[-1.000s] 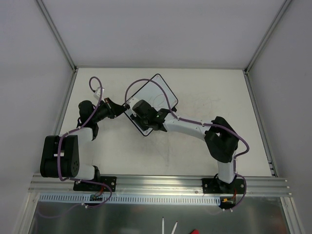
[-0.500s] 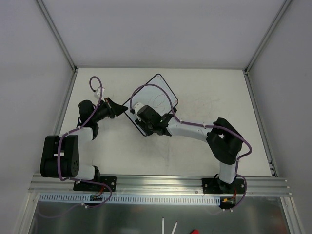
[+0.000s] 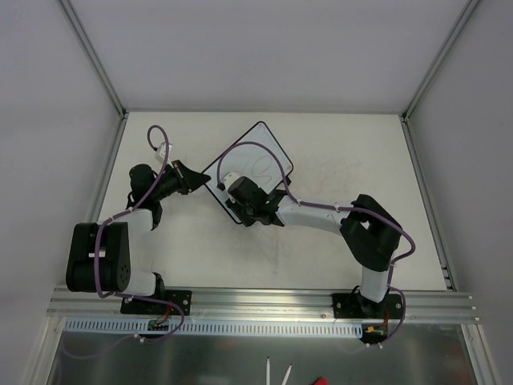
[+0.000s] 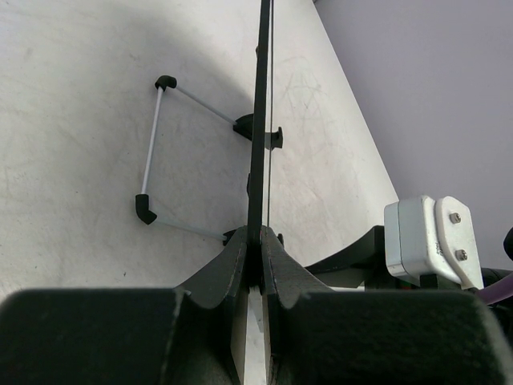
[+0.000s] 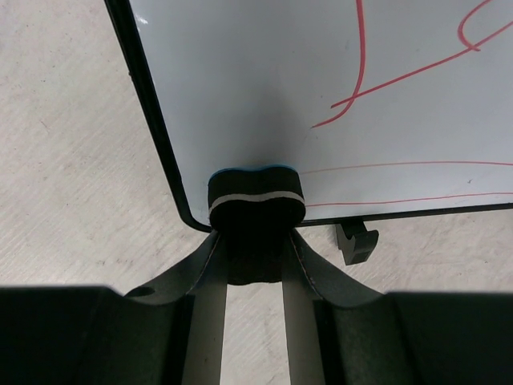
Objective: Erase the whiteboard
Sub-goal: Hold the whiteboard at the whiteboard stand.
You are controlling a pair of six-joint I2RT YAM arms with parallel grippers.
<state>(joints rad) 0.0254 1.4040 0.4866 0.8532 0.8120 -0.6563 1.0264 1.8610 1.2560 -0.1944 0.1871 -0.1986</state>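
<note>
The whiteboard (image 3: 260,156) sat on the table (image 3: 345,144), turned like a diamond. The left pincer (image 4: 258,245) was at the whiteboard's left corner. Its two fingers were pressed shut on the thin black rim, holding the whiteboard so it would not slide.

The right pincer (image 5: 255,241) was over the whiteboard's near side. It was closed tight on a small black eraser (image 5: 256,196), and the eraser was pressed flat on the white face, right by a rounded corner.

A second before, the right pincer had been nearer the middle of the whiteboard. Now it had slid toward the near corner, so more of the white face showed from above. The left pincer had not moved.

Red lines (image 5: 361,88) were left on the whiteboard, just beside the eraser and farther in toward the middle. So the job was only partly done. I think the eraser needed more rubs across those lines.
</note>
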